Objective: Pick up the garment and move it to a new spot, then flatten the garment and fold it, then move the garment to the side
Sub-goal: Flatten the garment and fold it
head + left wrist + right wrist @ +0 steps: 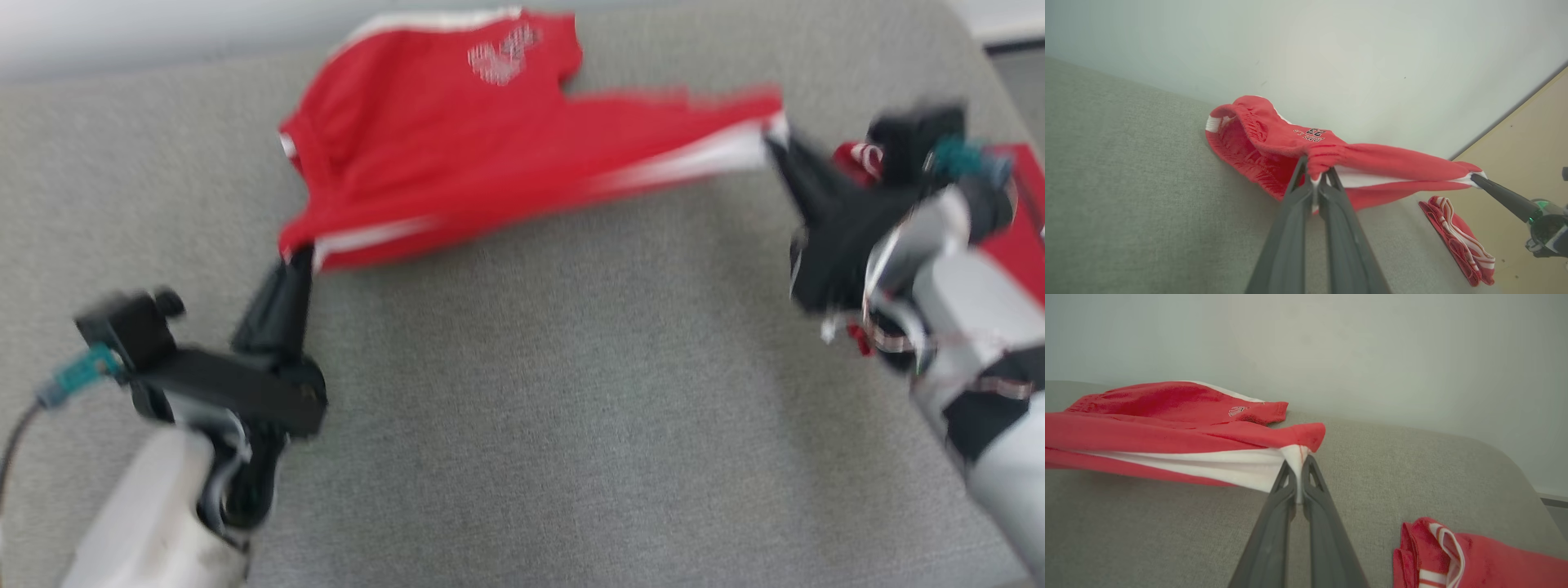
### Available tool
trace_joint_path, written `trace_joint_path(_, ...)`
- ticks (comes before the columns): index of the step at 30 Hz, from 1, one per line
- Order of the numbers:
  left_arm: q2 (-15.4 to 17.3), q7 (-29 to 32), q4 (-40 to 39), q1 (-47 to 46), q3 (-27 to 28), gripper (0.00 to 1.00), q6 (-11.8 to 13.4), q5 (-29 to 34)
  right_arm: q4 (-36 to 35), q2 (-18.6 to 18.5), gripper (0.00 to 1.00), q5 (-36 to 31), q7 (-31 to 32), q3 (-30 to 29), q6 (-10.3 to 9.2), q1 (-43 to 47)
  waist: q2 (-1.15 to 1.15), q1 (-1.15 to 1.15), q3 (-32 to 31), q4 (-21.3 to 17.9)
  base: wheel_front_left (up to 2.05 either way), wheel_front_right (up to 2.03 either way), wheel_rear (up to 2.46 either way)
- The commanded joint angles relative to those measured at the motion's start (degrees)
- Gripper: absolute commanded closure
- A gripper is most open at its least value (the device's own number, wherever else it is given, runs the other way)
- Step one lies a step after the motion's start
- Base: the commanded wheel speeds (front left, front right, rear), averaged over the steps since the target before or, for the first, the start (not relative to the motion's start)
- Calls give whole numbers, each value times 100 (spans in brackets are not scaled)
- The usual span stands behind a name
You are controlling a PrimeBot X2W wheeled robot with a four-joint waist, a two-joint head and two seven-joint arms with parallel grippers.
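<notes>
The garment (457, 155) is a pair of red shorts with white side stripes, stretched across the far half of the grey table (522, 392). My left gripper (299, 255) is shut on its near-left corner, at the waistband (1327, 157). My right gripper (771, 139) is shut on the white-striped right corner (1294, 453). The cloth hangs taut and lifted between the two grips, while its far part with the white logo (502, 53) rests on the table. In the left wrist view the right gripper (1474, 176) pinches the far corner.
A second red and white folded garment (1474, 555) lies at the table's right edge, beside my right arm (980, 343). A pale wall (1331, 343) stands behind the table. Bare floor (1523, 139) shows beyond the right edge.
</notes>
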Motion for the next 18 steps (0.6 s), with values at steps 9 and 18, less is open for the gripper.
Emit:
trace_joint_path(9,140,-110,97,1332,-75,100,387,483,-1107,-451,100,60,1401,-696,-38,2098,1,2,-1193,97,0,0,0)
trace_joint_path(18,154,-82,-213,2430,-65,100,682,322,-3086,-91,100,-428,3003,-1919,-45,4426,1,2,-1382,155,0,0,0)
